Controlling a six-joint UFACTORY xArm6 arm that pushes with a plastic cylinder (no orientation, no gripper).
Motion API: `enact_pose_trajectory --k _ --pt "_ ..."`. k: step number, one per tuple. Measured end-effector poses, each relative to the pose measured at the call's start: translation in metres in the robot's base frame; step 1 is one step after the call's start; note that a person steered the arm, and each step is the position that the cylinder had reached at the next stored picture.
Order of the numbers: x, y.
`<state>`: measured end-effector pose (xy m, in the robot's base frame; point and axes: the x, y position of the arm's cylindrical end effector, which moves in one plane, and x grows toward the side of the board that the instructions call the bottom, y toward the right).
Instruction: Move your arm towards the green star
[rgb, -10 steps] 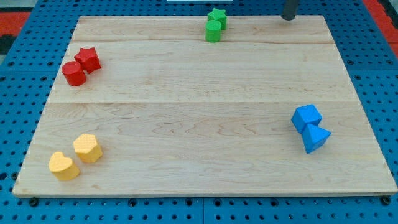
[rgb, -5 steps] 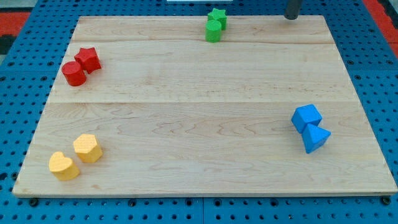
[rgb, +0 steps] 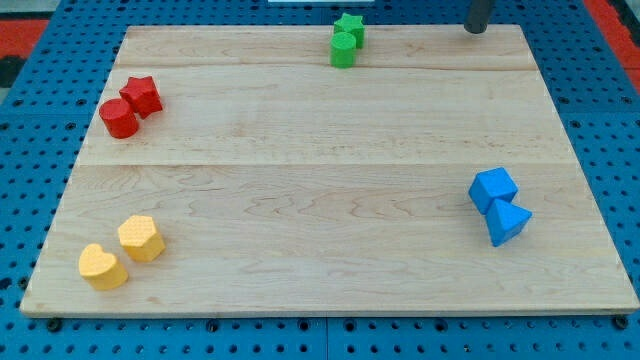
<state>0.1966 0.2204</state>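
Well left of my tip (rgb: 476, 30), green star (rgb: 349, 26).

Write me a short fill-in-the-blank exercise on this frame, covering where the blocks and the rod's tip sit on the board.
1. My tip is at the view's top edge, to the view's ____ of the green star.
2. The green star touches a green ____ just below it.
3. The two yellow blocks, a heart and a hexagon, sit near the view's bottom ____ corner.
4. The blue cube has a blue ____ beside it.

Missing words: right; cylinder; left; triangle
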Motion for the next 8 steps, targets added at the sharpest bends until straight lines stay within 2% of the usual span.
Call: enact_pose_trajectory --k 5,6,8 --pt "0.002 -0.003" --pt "0.001 -0.034" --pt "-0.004 -0.15"
